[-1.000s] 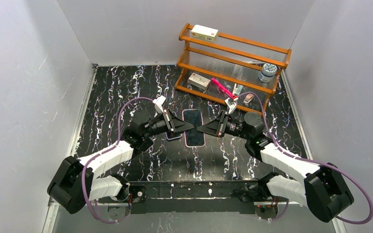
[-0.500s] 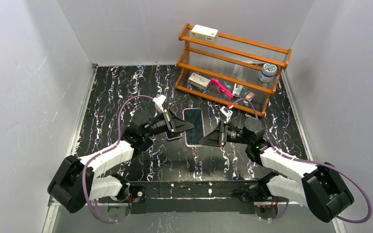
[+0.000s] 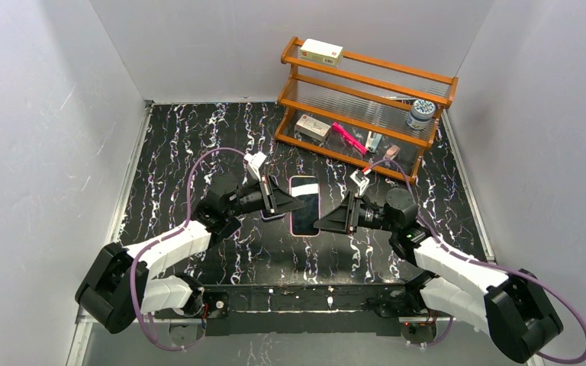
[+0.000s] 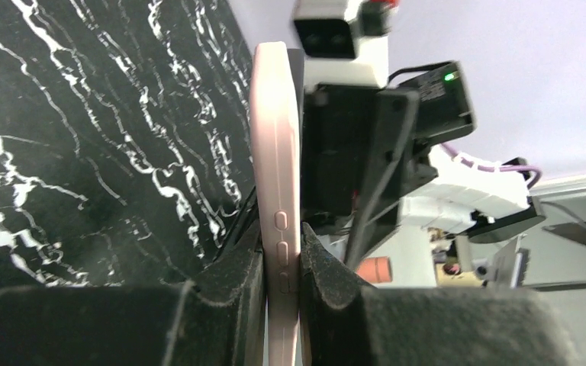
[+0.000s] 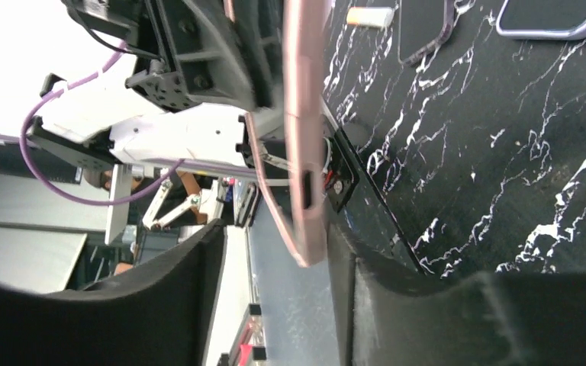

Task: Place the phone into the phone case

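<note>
The dark-screened phone (image 3: 304, 204) lies within the rim of the pink phone case (image 3: 304, 232), held off the table at mid-table. I cannot tell how fully it is seated. My left gripper (image 3: 295, 203) is shut on the case's left edge. In the left wrist view the pink case edge (image 4: 275, 152) with its side buttons is pinched between the fingers of that gripper (image 4: 281, 238). My right gripper (image 3: 320, 223) is open at the case's near right corner. In the right wrist view the case corner (image 5: 305, 152) lies against one finger of the open gripper (image 5: 275, 236).
A purple-rimmed case (image 3: 272, 216) lies on the black marble table (image 3: 175, 152) under the left gripper. The right wrist view shows it (image 5: 549, 17) beside a dark case (image 5: 423, 27). A wooden rack (image 3: 366, 91) with boxes, a pink item and a jar stands at the back right.
The right gripper has pulled back and moved toward the near right corner of the case. The phone and case have tilted and shifted slightly nearer. The left gripper keeps its hold.
</note>
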